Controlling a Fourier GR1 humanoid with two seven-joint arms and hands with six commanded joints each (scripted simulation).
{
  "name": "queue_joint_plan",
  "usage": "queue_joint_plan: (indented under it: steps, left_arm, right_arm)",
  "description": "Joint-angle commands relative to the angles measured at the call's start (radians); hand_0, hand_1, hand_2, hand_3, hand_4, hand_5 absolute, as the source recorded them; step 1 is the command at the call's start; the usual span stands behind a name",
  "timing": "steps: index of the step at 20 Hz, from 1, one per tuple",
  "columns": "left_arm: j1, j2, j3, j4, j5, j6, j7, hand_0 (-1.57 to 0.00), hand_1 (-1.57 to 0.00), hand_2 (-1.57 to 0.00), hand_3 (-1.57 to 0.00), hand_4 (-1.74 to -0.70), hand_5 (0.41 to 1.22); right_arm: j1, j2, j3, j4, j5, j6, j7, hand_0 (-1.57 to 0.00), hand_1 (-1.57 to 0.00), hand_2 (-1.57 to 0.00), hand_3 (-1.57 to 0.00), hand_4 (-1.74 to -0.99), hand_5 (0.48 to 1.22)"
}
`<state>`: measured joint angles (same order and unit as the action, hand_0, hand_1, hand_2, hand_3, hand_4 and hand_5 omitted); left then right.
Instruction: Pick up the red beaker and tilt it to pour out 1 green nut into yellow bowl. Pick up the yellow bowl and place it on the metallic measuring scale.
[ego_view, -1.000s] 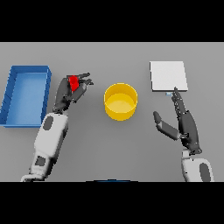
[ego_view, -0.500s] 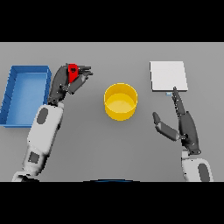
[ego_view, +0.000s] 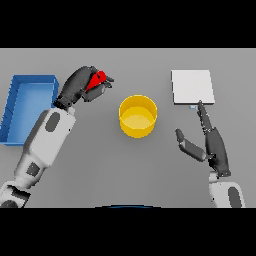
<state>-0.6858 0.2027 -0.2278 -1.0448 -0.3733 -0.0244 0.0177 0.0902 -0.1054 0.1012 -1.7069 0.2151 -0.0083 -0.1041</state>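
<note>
- Left robot hand: fingers curled round the red beaker, held left of the yellow bowl; only a small red part shows.
- Yellow bowl: round, open, mid-bench.
- Metallic measuring scale: pale square, far right.
- Right robot hand: fingers straight, holding nothing, near the scale.

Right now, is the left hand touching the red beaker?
Touching. The head view shows the left hand with its fingers curled round the red beaker, only part of the red showing between them.

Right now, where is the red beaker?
In the head view, the red beaker sits gripped in the left hand, between the blue bin and the yellow bowl.
</note>
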Motion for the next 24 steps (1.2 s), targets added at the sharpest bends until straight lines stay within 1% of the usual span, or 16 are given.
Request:
queue_joint_plan:
  steps: [1,2,4,5,9,10,11,13,14,16,17,18,21,22,23,24]
  left_arm:
    - [-0.022,0.009,-0.03,-0.001,-0.031,-0.01,0.022,-1.57,-1.57,-1.57,-1.57,-1.74,1.129]
    - [-0.037,0.021,-0.061,0.001,-0.058,-0.023,0.025,-1.57,-1.57,-1.57,-1.57,-1.74,1.134]
    - [-0.076,0.04,-0.126,0.014,-0.123,-0.047,0.05,-1.57,-1.57,-1.57,-1.57,-1.74,1.147]
    - [-0.097,0.045,-0.161,0.024,-0.161,-0.051,0.062,-1.57,-1.57,-1.57,-1.57,-1.74,1.162]
    - [-0.178,0.061,-0.303,0.059,-0.299,-0.124,0.121,-1.57,-1.57,-1.57,-1.57,-1.74,1.197]
    - [-0.206,0.067,-0.333,0.074,-0.322,-0.154,0.124,-1.57,-1.57,-1.57,-1.57,-1.69,1.202]
    - [-0.218,0.073,-0.365,0.08,-0.354,-0.17,0.122,-1.57,-1.57,-1.57,-1.49,-1.7,1.205]
    - [-0.26,0.088,-0.419,0.104,-0.413,-0.208,0.09,-1.57,-1.57,-1.57,-1.38,-1.71,1.211]
    - [-0.296,0.087,-0.442,0.128,-0.442,-0.232,0.084,-1.57,-1.57,-1.57,-1.36,-1.71,1.213]
    - [-0.336,0.083,-0.487,0.153,-0.484,-0.267,0.057,-1.57,-1.57,-1.57,-1.33,-1.72,1.216]
    - [-0.354,0.078,-0.506,0.173,-0.504,-0.27,0.037,-1.57,-1.57,-1.57,-1.29,-1.72,1.217]
    - [-0.372,0.076,-0.526,0.19,-0.521,-0.281,0.009,-1.57,-1.57,-1.57,-1.35,-1.72,1.218]
    - [-0.423,0.052,-0.584,0.235,-0.576,-0.29,-0.047,-1.57,-1.57,-1.57,-1.46,-1.73,1.219]
    - [-0.437,0.053,-0.607,0.251,-0.6,-0.287,-0.066,-1.57,-1.57,-1.57,-1.48,-1.73,1.22]
    - [-0.46,0.049,-0.624,0.266,-0.623,-0.287,-0.072,-1.57,-1.57,-1.57,-1.5,-1.73,1.22]
    - [-0.469,0.052,-0.649,0.274,-0.642,-0.288,-0.102,-1.57,-1.57,-1.57,-1.51,-1.73,1.22]
  right_arm:
    - [-0.012,0.007,-0.001,0.005,-0.006,0.0,0.007,0.0,0.0,0.0,0.0,-1.178,0.663]
    - [-0.018,0.009,0.004,0.004,-0.003,0.002,0.011,0.0,0.0,0.0,0.0,-1.178,0.667]
    - [-0.009,0.011,-0.002,0.01,-0.02,0.009,-0.004,0.0,0.0,0.0,0.0,-1.182,0.668]
    - [-0.012,0.014,-0.004,0.015,-0.029,0.014,0.006,0.0,0.0,0.0,0.0,-1.181,0.669]
    - [-0.005,0.026,0.008,0.0,-0.016,0.005,0.014,0.0,0.0,0.0,0.0,-1.187,0.676]
    - [-0.004,0.027,0.006,-0.003,-0.019,0.004,0.017,0.0,0.0,0.0,0.0,-1.191,0.675]
    - [-0.001,0.026,0.002,-0.012,-0.03,0.008,0.025,0.0,0.0,0.0,0.0,-1.19,0.675]
    - [0.007,0.034,0.004,-0.008,-0.032,0.007,0.032,0.0,0.0,0.0,0.0,-1.195,0.671]
    - [0.013,0.037,0.004,-0.013,-0.044,0.014,0.023,0.0,0.0,0.0,0.0,-1.196,0.666]
    - [0.009,0.038,-0.011,-0.013,-0.067,0.016,0.033,0.0,0.0,0.0,0.0,-1.202,0.651]
    - [-0.006,0.044,-0.012,0.001,-0.068,0.013,0.047,0.0,0.0,0.0,0.0,-1.206,0.639]
    - [0.008,0.057,-0.002,-0.004,-0.062,0.009,0.034,0.0,0.0,0.0,0.0,-1.212,0.631]
    - [0.016,0.043,-0.007,-0.001,-0.042,-0.003,0.008,0.0,0.0,0.0,0.0,-1.221,0.61]
    - [0.006,0.045,-0.007,0.003,-0.035,-0.01,0.018,0.0,0.0,0.0,0.0,-1.214,0.6]
    - [0.01,0.045,-0.003,-0.003,-0.021,-0.019,0.009,0.0,0.0,0.0,0.0,-1.213,0.591]
    - [0.012,0.043,-0.005,-0.008,-0.026,-0.017,0.008,0.0,0.0,0.0,0.0,-1.205,0.584]
